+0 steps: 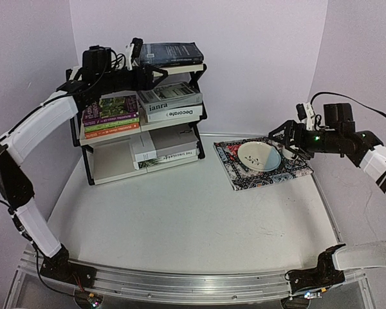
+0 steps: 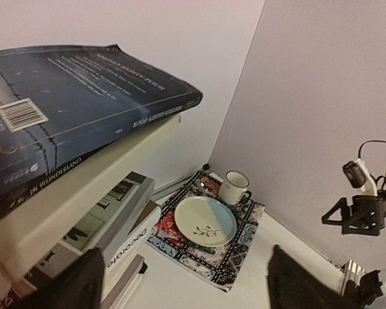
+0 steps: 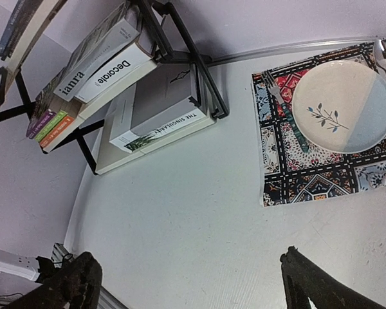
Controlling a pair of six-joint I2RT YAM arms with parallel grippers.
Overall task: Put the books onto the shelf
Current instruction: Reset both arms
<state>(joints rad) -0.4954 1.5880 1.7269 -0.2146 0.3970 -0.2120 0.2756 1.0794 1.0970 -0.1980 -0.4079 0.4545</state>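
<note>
Left end effector and right end effector gape.

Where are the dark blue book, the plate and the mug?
dark blue book (image 2: pixel 83 96), left wrist view, back cover.
plate (image 2: pixel 204 220), left wrist view, its centre.
mug (image 2: pixel 231 188), left wrist view, ribbed side.

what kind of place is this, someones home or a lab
Most likely a robotics lab booth, not a home: plain walls close around a white table, two robot arms bolted to a metal rail at its near edge, and a small shelf of books as props.
</note>
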